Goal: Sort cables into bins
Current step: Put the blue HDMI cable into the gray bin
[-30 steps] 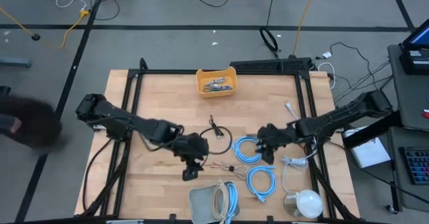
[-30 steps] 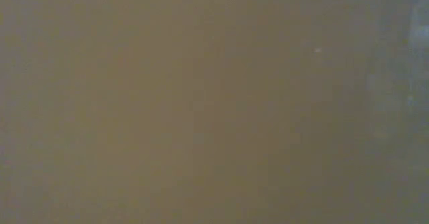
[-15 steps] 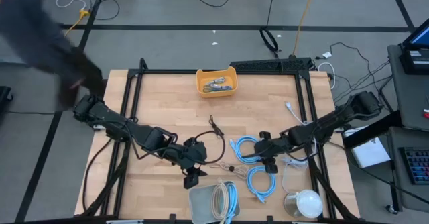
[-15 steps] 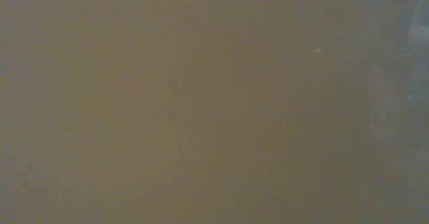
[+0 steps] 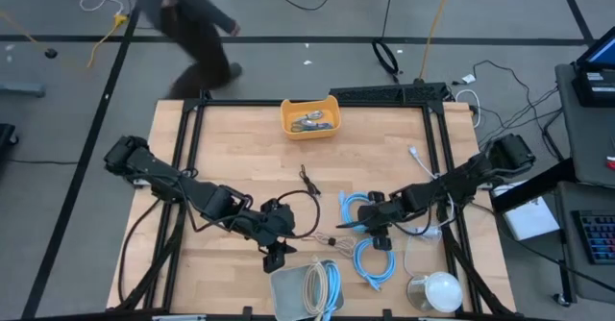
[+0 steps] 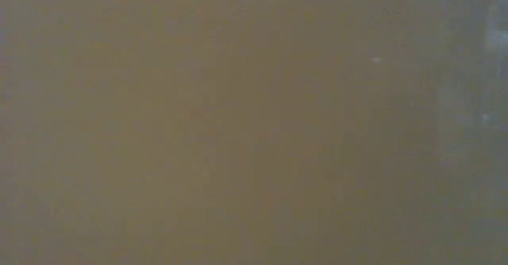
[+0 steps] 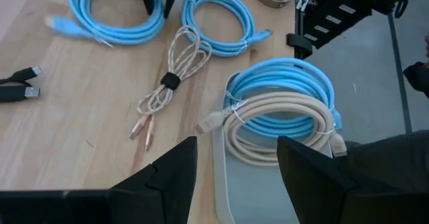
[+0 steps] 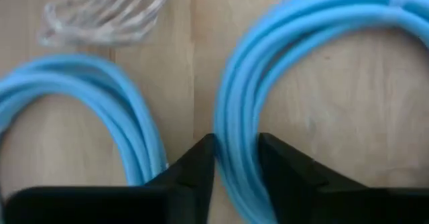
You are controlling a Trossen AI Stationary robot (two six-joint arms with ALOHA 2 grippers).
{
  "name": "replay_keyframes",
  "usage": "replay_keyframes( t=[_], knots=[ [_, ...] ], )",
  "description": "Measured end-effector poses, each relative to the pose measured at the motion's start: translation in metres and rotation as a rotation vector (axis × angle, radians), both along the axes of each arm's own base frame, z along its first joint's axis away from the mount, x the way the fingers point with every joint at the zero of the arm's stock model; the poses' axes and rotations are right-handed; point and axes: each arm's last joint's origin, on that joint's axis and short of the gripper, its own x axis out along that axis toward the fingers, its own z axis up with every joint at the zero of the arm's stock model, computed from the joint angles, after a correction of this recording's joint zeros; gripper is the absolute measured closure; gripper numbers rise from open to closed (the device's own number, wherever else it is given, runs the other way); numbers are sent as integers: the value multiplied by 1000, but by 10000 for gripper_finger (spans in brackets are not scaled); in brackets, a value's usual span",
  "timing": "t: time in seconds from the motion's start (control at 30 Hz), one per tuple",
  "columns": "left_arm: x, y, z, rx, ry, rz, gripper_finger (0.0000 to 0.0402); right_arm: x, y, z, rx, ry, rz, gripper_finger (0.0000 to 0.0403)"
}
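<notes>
Two coiled light-blue cables lie flat on the wooden table, the farther one (image 5: 357, 209) and the nearer one (image 5: 373, 261). My right gripper (image 5: 349, 224) is down on the farther coil (image 8: 301, 63), closing on its ring. My left gripper (image 7: 236, 177) hovers open over the left end of the pale grey bin (image 5: 288, 284), which holds a beige cable (image 7: 281, 127) and a light-blue cable (image 7: 288, 83). A thin grey cable (image 7: 171, 83) and a black cable (image 5: 309, 192) lie on the table between the arms. The orange-yellow bin (image 5: 310, 116) stands at the far edge. My right gripper is closing on the bundled strands of the farther light-blue coil (image 8: 236, 127) on the coil's left side. One finger (image 8: 285, 167) stands inside the ring and the other (image 8: 191, 167) outside it, across the strands. The fingers come from above, slanting down. The coil lies flat on the table.
A round white dome (image 5: 437, 290) and a loose white cord (image 5: 423, 233) sit at the near right. A person (image 5: 192, 23) walks on the floor beyond the table's far edge. The low view shows only a brown blur.
My right gripper has gone down, onto the left side of the farther light-blue coil. A person has walked along the floor from the left to behind the table's far edge.
</notes>
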Motion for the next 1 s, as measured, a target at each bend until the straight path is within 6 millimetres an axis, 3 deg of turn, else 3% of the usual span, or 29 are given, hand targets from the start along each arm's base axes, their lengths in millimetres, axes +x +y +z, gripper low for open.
replay_keyframes(
  t=[0.13,0.27,0.47,0.63,0.7,0.8,1.0],
  knots=[
    [0,1,0,6,-1,4,190,6,-1,12,45,-47,-68,374],
    [0,2,0,22,-7,25,190,17,-8,37,94,-141,-209,376],
    [1,3,0,55,-19,66,190,46,-21,126,240,-591,-349,384],
    [-2,7,-1,97,0,127,190,54,-23,188,334,-795,-341,393],
    [-10,10,2,133,8,179,190,55,-15,201,394,-774,-251,394],
    [-24,19,13,195,0,278,190,60,3,206,442,-636,-130,394],
    [-67,43,44,261,-50,482,190,73,38,212,360,-380,14,394]
  ],
)
